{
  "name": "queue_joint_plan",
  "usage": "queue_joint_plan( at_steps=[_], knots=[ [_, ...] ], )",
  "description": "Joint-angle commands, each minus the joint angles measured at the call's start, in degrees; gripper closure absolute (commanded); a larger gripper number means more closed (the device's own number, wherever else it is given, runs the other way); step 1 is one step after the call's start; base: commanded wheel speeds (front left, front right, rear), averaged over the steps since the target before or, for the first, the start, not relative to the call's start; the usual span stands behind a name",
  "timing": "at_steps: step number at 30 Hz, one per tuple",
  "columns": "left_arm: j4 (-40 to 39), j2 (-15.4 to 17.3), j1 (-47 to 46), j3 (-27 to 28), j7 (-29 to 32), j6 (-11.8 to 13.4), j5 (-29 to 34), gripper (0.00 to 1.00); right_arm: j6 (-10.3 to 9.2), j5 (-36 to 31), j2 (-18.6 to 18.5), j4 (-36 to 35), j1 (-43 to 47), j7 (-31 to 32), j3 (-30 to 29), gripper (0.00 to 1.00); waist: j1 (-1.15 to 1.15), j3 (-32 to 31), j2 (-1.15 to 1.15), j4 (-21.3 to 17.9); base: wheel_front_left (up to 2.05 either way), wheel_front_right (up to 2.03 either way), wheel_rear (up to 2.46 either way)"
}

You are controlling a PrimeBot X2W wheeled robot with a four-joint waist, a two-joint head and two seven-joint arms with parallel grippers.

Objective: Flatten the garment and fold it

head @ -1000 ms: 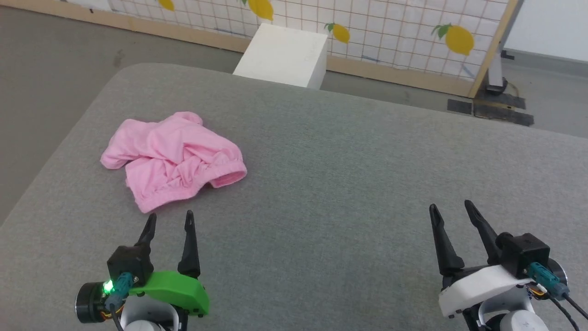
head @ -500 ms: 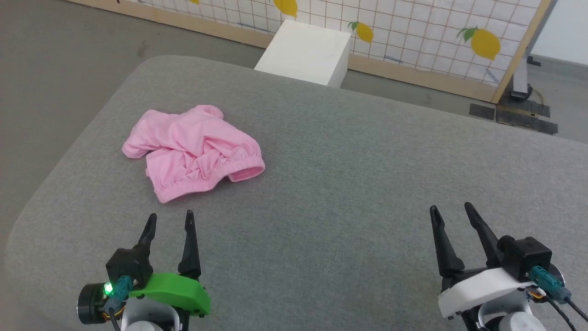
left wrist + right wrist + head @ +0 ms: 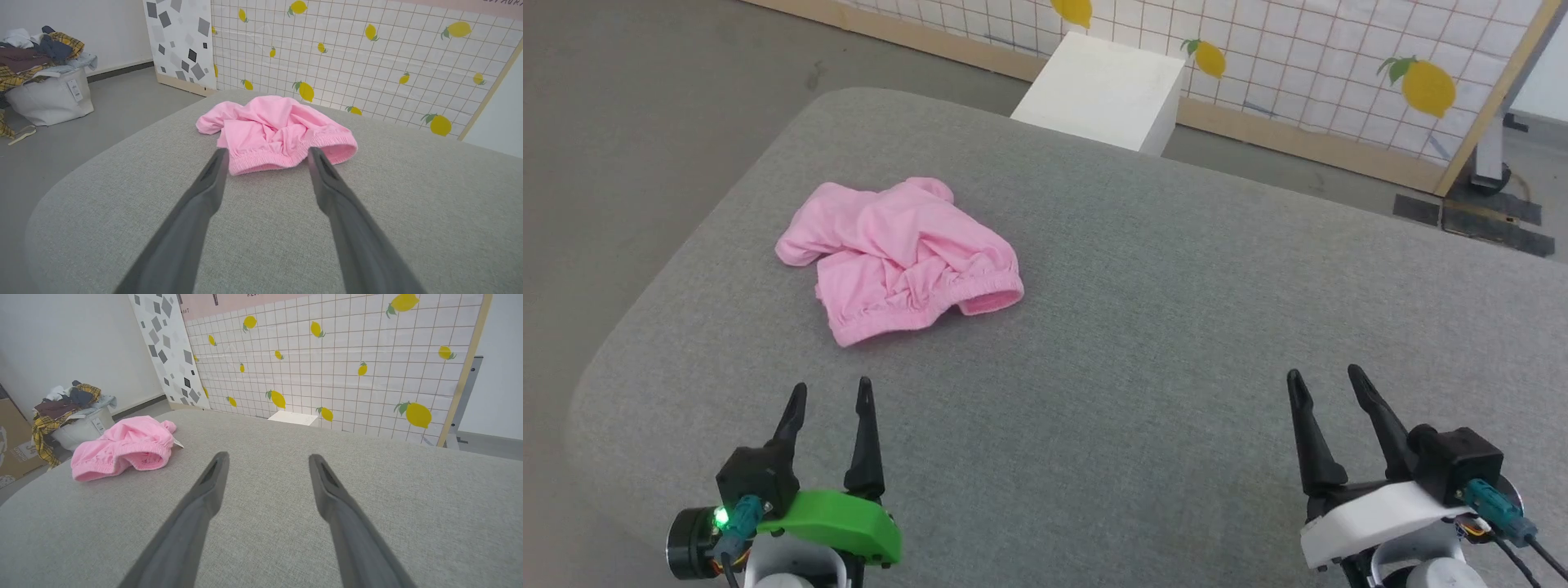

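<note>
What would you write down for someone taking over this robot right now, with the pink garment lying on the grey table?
Grippers: the left gripper is open and empty, aimed at the garment but short of it. The right gripper is open and empty over bare table, well off to the garment's right.
Things: the garment lies in a crumpled heap on the table's left part, touched by neither gripper.
Done: nothing yet.
Left: spread the garment flat, then fold it.
</note>
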Motion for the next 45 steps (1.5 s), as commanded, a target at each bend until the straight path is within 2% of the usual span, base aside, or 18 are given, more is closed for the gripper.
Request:
queue_joint_plan(
  at_steps=[1,15,26,36,41,44,45],
  knots=[
    [0.3,-0.23,0.09,-0.05,-0.7,0.24,-0.21,0.0,-0.06,-0.34,0.02,0.36,0.76,-0.73,0.06,0.0,0.0,0.08,0.35,0.47,0.0,0.0,0.0],
    [2.01,-0.26,0.0,-0.2,-2.34,0.06,-0.1,0.0,-0.07,-1.3,0.03,1.48,0.95,-2.37,0.45,0.0,0.0,0.18,0.4,3.25,0.0,0.0,0.0],
    [3.27,0.57,-0.66,-0.76,-3.64,-0.16,2.52,0.0,-0.08,-0.73,0.03,2.71,1.18,-3.69,0.6,0.0,0.0,0.31,0.44,5.47,0.0,0.0,0.0],
    [3.69,0.84,-1.07,-0.42,-3.71,-0.21,3.25,0.0,-0.08,-0.47,0.03,2.81,1.29,-3.75,0.85,0.0,0.0,0.24,0.44,5.38,0.0,0.0,0.0],
    [6.87,1.91,-3.23,-0.06,-2.77,-2.44,1.36,0.0,-0.08,-0.33,0.03,3.02,1.12,-3.75,1.28,0.0,0.0,0.55,0.44,4.77,0.0,0.0,0.0],
    [10.16,3.93,-10.72,0.93,2.6,-4.78,-2.05,0.0,-0.08,-1.34,0.03,2.92,0.05,-3.75,1.62,0.0,0.0,2.58,0.44,3.12,0.0,0.0,0.0],
    [12.05,5.04,-16.02,1.67,5.74,-5.73,-4.53,0.0,-0.08,-2.26,0.03,2.89,-0.81,-3.75,1.71,0.0,0.0,4.23,0.44,1.86,0.0,0.0,0.0]
  ],
)
